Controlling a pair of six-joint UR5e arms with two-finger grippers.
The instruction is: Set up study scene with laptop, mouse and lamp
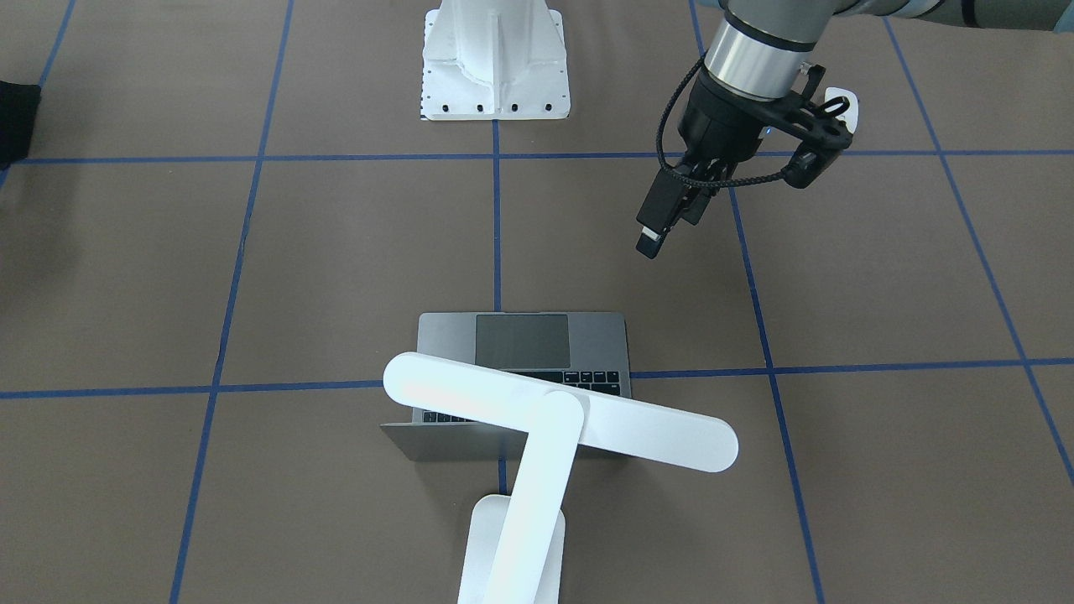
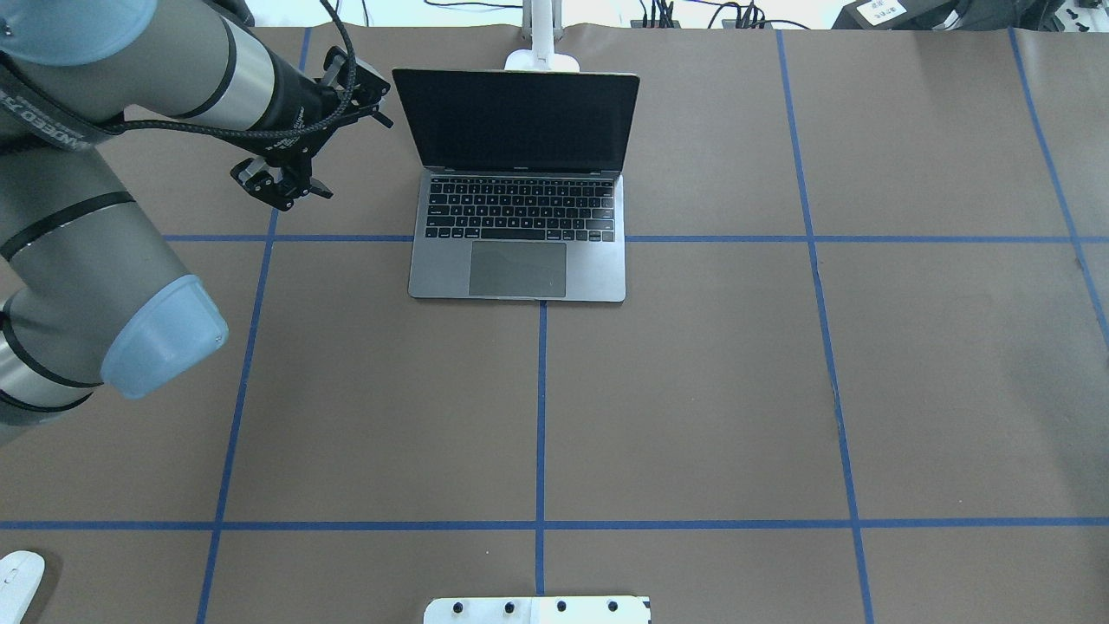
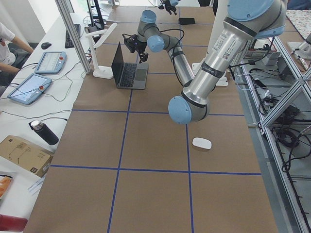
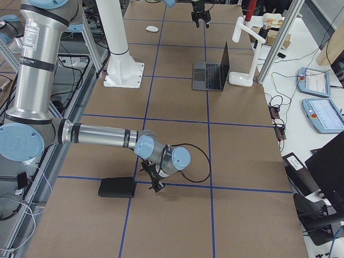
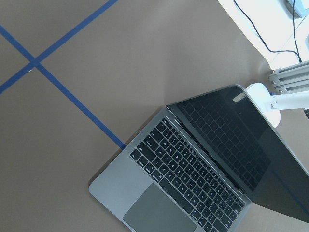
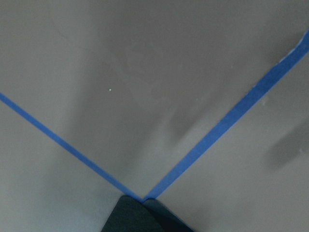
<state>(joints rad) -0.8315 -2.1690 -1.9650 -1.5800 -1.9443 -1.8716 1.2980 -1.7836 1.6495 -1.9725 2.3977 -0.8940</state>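
Note:
The laptop stands open at the table's far middle, screen dark, and also shows in the left wrist view. The white lamp stands behind it, its bar head behind the screen; only its base shows from overhead. The white mouse lies near the robot's left side. My left gripper hovers left of the laptop, open and empty. My right gripper is low over a tape crossing; its dark fingertips are wide open with nothing between them.
A black mat lies beside the right gripper. The white bolted pedestal stands at the robot's edge. A bottle, a box and tablets lie beyond the table's far edge.

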